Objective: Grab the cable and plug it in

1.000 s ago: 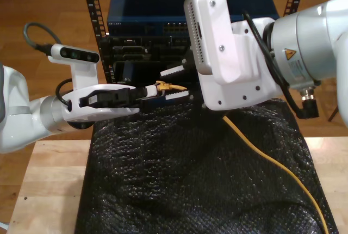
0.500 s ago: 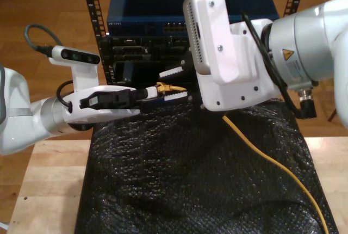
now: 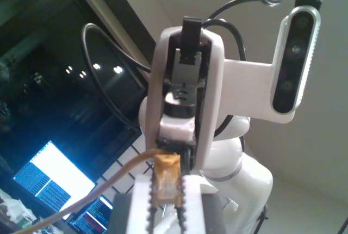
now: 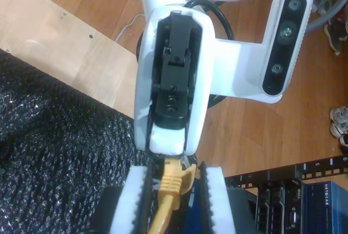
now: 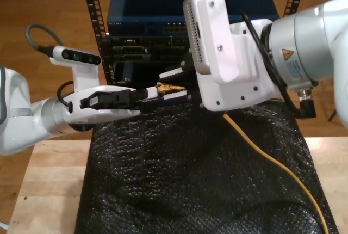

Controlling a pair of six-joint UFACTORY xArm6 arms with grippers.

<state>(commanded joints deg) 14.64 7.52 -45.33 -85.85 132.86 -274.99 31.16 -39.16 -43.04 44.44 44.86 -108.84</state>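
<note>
The yellow-orange cable (image 5: pixel 272 158) runs from the exterior view's lower right across the black mat and up under the arm at that view's right. Its plug end (image 5: pixel 165 87) hangs in front of the rack. My first gripper (image 5: pixel 155 89), on the arm at the exterior view's left, is shut on that plug end (image 3: pixel 166 177). My second gripper (image 5: pixel 174 85) faces it, and its white serrated fingers (image 5: pixel 173 74) stand open above and below the cable with gaps. The second wrist view has the cable (image 4: pixel 173 182) passing between those fingers (image 4: pixel 209 201).
A rack (image 5: pixel 89 5) behind the grippers holds a blue switch (image 5: pixel 152 11) and black units (image 5: pixel 136 54) with ports. A black bubble-wrap mat (image 5: pixel 190 179) covers the wooden table (image 5: pixel 49 190). The second arm's large white housing (image 5: pixel 228 54) hides the rack's middle.
Almost nothing. The first arm has crept slightly toward the exterior view's right, and less yellow cable shows between the second gripper's fingers.
</note>
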